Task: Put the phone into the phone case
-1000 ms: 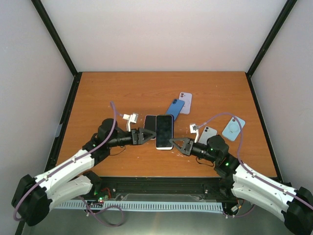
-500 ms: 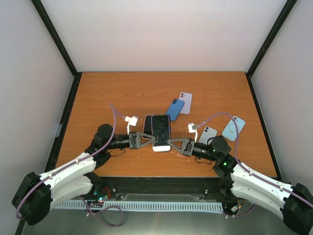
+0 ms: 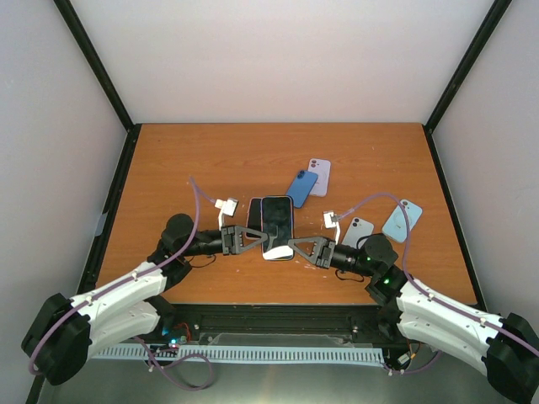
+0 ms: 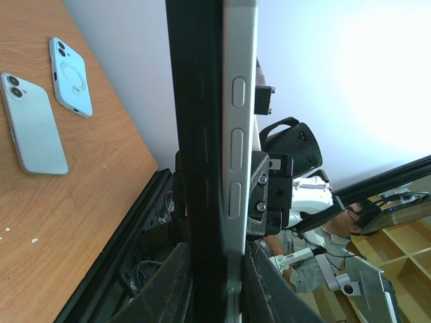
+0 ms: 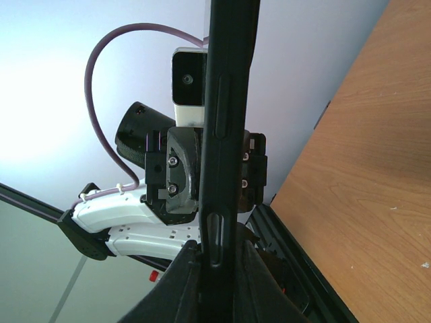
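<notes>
Both grippers grip the phone and case at the near middle of the table.
The phone (image 3: 277, 220) shows screen up in the top view. Another phone shows along its left side, partly under it. The left gripper (image 3: 259, 241) is closed on the near left end of the held phone and case. In its wrist view the case's black edge and the phone's silver edge lie flush together between the fingers (image 4: 165, 286), one finger on each. The right gripper (image 3: 293, 247) is clamped on the black case's near right edge, which looks dark against the light in its wrist view. The pair is held clear of the table (image 3: 194, 160). To the right lie a blue phone (image 3: 301, 185), a lilac phone (image 3: 318, 175), a pale phone (image 3: 358, 229) and a light blue case (image 3: 402, 220).
</notes>
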